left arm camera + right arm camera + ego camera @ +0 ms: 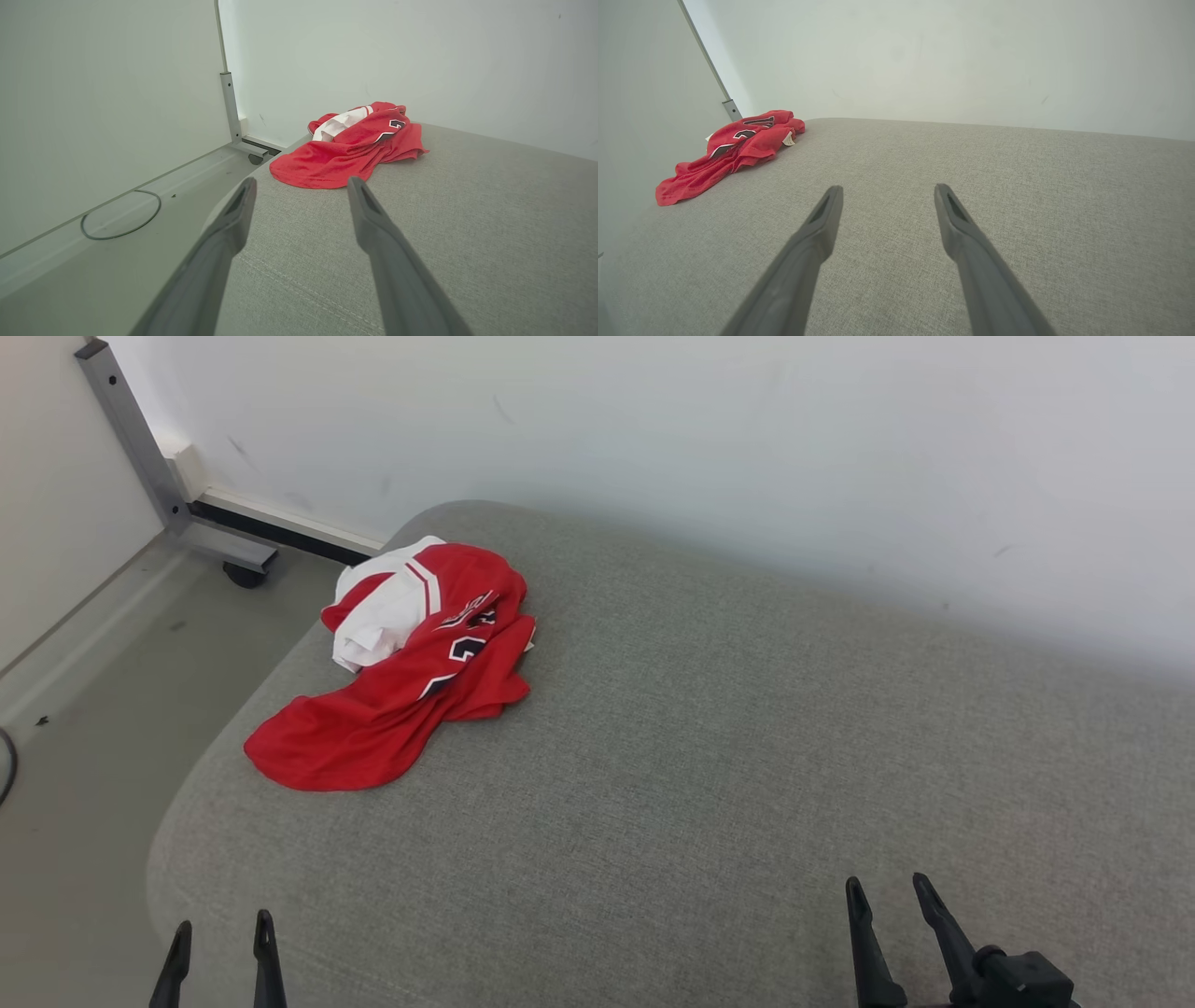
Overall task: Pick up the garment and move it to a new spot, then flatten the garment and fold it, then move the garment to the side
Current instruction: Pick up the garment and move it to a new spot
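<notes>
At the far left of your head view, grey floor [84, 728] runs past a metal frame leg [140, 448] standing on a dark caster [245, 576]. Your left wrist view adds a thin cable loop [160, 205] lying on that floor. Your left gripper [224, 922] sits at the lower left, fingers spread wide and holding nothing, by the near left edge of the grey cushion [700, 728]. The garment [392, 709], a red and white jersey with dark lettering, lies crumpled in a heap on the cushion's far left corner, well apart from both grippers. A pale wall [747, 448] backs the cushion. Your right gripper [885, 880] sits at the lower right, fingers likewise wide and empty, over the cushion's near side.
</notes>
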`<state>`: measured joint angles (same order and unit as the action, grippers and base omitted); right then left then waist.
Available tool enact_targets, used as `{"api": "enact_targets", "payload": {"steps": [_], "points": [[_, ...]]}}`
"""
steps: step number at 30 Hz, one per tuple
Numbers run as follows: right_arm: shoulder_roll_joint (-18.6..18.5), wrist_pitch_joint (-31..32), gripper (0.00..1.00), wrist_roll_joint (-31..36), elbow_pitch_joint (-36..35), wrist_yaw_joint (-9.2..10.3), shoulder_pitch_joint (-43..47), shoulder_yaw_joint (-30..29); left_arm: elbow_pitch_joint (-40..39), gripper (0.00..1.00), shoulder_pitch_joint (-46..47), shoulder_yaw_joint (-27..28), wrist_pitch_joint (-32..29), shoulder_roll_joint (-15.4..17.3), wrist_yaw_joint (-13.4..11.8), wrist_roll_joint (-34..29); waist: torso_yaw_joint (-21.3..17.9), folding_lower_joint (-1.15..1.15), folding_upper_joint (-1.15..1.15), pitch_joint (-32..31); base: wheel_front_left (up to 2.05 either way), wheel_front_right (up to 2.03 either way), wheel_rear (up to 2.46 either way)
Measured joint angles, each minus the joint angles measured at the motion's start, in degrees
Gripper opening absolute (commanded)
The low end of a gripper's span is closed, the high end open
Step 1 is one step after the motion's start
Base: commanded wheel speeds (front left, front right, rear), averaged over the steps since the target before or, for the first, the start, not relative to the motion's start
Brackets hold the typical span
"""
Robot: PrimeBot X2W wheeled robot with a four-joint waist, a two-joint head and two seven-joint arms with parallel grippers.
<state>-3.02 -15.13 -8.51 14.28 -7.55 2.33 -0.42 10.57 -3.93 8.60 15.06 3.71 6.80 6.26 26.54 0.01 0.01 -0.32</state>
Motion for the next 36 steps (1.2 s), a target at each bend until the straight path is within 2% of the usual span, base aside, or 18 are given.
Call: {"api": "enact_targets", "payload": {"steps": [10, 23, 36], "points": [[-0.31, 0.0, 1.0, 0.56, -0.79, 0.0, -1.23, -0.24, 2.49, 1.0, 7.84, 2.48, 0.0, 1.23, -0.07, 1.56, -3.05, 0.0, 0.0, 1.35, 0.0, 0.0, 0.0], [-3.77, 0.0, 1.0, 1.66, -3.87, 0.0, -4.31, -1.99, 8.43, 1.0, 26.4, 6.17, 0.0, 7.04, -0.24, 4.77, -11.08, 0.0, 0.0, 5.42, 0.0, 0.0, 0.0], [-5.31, 1.02, 1.0, 3.11, -11.41, 0.0, -7.7, -3.7, 19.89, 1.0, 43.39, 6.61, -1.2, 13.97, 0.26, 8.09, -17.81, 0.0, 0.0, 15.5, 0.0, 0.0, 0.0]]}}
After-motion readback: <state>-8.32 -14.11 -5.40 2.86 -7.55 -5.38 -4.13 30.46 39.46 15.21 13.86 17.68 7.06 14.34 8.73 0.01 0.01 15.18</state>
